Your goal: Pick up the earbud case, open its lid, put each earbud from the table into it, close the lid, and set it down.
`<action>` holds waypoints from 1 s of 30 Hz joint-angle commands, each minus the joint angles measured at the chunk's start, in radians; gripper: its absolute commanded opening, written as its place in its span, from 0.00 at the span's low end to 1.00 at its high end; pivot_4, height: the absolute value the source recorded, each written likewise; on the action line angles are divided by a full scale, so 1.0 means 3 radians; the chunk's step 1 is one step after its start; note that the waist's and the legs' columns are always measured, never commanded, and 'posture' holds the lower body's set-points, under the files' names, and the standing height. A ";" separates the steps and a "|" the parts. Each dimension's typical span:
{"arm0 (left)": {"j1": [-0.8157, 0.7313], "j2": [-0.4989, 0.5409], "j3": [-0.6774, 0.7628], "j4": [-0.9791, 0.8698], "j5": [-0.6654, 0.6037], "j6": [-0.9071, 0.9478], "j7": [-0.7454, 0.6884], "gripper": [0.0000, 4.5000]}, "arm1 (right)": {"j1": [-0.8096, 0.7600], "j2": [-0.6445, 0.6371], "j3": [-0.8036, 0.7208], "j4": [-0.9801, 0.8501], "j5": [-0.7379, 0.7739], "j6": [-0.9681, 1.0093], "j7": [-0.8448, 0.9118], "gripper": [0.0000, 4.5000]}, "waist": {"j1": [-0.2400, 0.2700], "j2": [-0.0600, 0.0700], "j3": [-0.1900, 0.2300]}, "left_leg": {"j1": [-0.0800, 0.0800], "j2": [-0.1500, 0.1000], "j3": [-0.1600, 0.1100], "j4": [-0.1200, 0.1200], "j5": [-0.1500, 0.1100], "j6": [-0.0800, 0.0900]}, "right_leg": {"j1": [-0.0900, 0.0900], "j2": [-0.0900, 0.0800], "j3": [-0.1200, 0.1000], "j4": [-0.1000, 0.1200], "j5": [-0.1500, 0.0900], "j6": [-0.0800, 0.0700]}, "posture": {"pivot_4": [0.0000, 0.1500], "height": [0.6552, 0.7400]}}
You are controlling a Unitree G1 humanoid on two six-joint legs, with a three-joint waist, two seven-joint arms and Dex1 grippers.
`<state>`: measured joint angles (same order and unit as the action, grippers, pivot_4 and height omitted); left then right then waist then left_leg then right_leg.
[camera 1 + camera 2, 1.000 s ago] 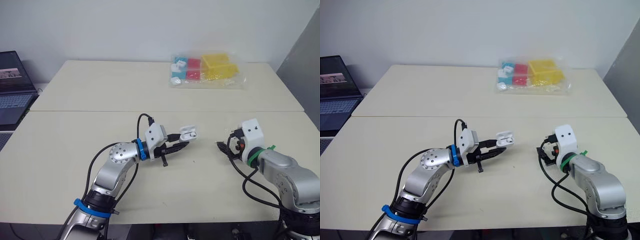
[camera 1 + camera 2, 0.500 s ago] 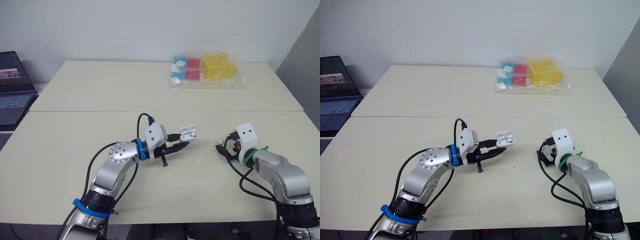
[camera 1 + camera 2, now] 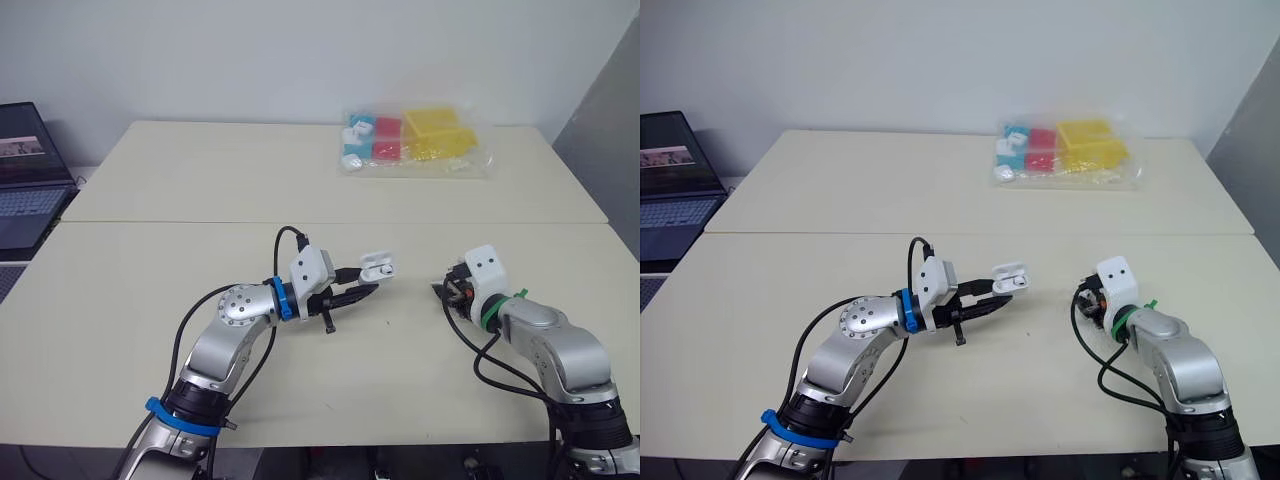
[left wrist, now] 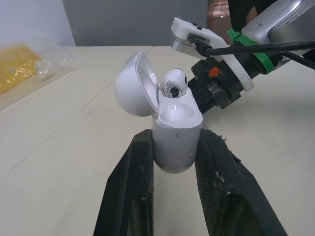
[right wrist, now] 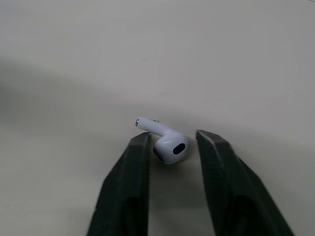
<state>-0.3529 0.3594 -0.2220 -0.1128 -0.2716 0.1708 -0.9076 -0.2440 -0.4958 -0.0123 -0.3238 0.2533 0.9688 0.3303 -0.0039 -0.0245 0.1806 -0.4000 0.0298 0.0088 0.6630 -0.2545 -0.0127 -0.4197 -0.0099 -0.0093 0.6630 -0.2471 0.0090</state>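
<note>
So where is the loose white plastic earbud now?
Right wrist view: the white earbud lies on the beige table, between the right gripper's open fingers, on the robot's right.

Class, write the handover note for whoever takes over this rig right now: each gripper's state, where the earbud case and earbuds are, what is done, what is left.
Left gripper: shut on the earbud case, lid open.
Right gripper: jaws open, one on each side of the loose earbud lying on the table; not gripped.
Done: case picked up, lid opened, first earbud seated in it.
Left: grip the loose earbud, put it in the case, close the lid, set the case down.
</note>
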 commanded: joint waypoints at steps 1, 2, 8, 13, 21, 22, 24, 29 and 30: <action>-0.0024 0.0013 0.0041 -0.0129 -0.0045 -0.0033 -0.0009 0.18 | 0.0042 -0.0071 -0.0041 -0.0071 -0.0038 -0.0018 0.0019 0.09 | 0.0001 0.0000 0.0000 | 0.0000 0.0000 0.0000 0.0000 0.0000 0.0000 | 0.0000 0.0000 0.0000 0.0000 0.0000 0.0000 | 1.00 1.00; -0.0024 0.0015 0.0043 -0.0126 -0.0044 -0.0034 -0.0010 0.18 | 0.0046 -0.0090 -0.0054 -0.0083 -0.0030 -0.0015 0.0031 0.09 | 0.0002 0.0000 0.0000 | 0.0000 0.0000 0.0000 0.0000 0.0000 0.0000 | 0.0000 0.0000 0.0000 0.0000 0.0000 0.0000 | 1.00 1.00; -0.0012 0.0022 0.0044 -0.0128 -0.0044 -0.0038 -0.0009 0.18 | 0.0059 -0.0253 -0.0049 -0.0134 -0.0011 -0.0083 0.0181 0.09 | 0.0003 0.0000 0.0000 | 0.0000 0.0000 0.0000 0.0000 0.0000 0.0000 | 0.0000 0.0000 0.0000 0.0000 0.0000 0.0000 | 1.00 1.00; -0.0009 0.0059 0.0049 -0.0121 -0.0055 -0.0042 -0.0042 0.18 | 0.0105 -0.1228 0.0232 -0.0113 -0.0070 -0.0961 0.1385 0.09 | 0.0004 0.0003 0.0002 | 0.0000 -0.0002 0.0002 -0.0001 0.0000 0.0000 | -0.0001 -0.0001 0.0000 -0.0003 0.0000 0.0000 | 1.00 1.00; 0.0020 0.0091 0.0051 -0.0166 -0.0055 -0.0024 -0.0062 0.18 | -0.0069 -0.2117 0.0839 0.0723 -0.0524 -0.3096 0.3137 0.09 | 0.0002 0.0000 0.0003 | 0.0004 0.0003 0.0007 -0.0001 0.0000 0.0000 | 0.0001 0.0005 -0.0003 -0.0003 -0.0001 0.0000 | 1.00 1.00; 0.0030 0.0098 0.0053 -0.0181 -0.0055 -0.0017 -0.0060 0.18 | -0.0124 -0.2127 0.0897 0.0834 -0.0556 -0.3244 0.3272 0.09 | -0.0004 0.0000 0.0004 | 0.0004 0.0003 0.0008 -0.0001 0.0000 0.0000 | 0.0002 0.0005 -0.0003 -0.0003 -0.0001 -0.0001 | 1.00 1.00; 0.0060 0.0125 0.0061 -0.0213 -0.0060 -0.0006 -0.0062 0.18 | -0.0247 -0.2096 0.0987 0.1008 -0.0597 -0.3387 0.3477 0.09 | -0.0015 0.0000 0.0004 | 0.0008 0.0003 0.0009 0.0000 0.0000 0.0000 | 0.0001 0.0005 0.0000 -0.0001 0.0000 -0.0001 | 1.00 1.00; 0.0167 0.0179 0.0096 -0.0341 -0.0069 0.0047 -0.0024 0.18 | -0.0552 -0.1949 0.1157 0.1425 -0.0823 -0.3807 0.3723 0.09 | -0.0006 0.0000 0.0004 | 0.0009 0.0003 0.0006 0.0001 0.0000 0.0000 | 0.0002 0.0003 0.0001 0.0001 0.0000 -0.0001 | 1.00 1.00; 0.0202 0.0192 0.0107 -0.0377 -0.0069 0.0057 -0.0013 0.18 | -0.0617 -0.1905 0.1179 0.1495 -0.0857 -0.3843 0.3751 0.09 | -0.0006 0.0000 0.0004 | 0.0009 0.0004 0.0006 0.0001 0.0000 0.0000 | 0.0002 0.0003 0.0001 0.0001 0.0000 -0.0001 | 1.00 1.00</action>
<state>-0.2992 0.4132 -0.2064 -0.1716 -0.2744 0.1896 -0.9209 -0.4096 -1.0764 0.3378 0.0995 0.0189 -0.1557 1.4386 -0.0059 -0.0245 0.1817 -0.3970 0.0309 0.0108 0.6633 -0.2545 -0.0127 -0.4190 -0.0090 -0.0087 0.6635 -0.2470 0.0086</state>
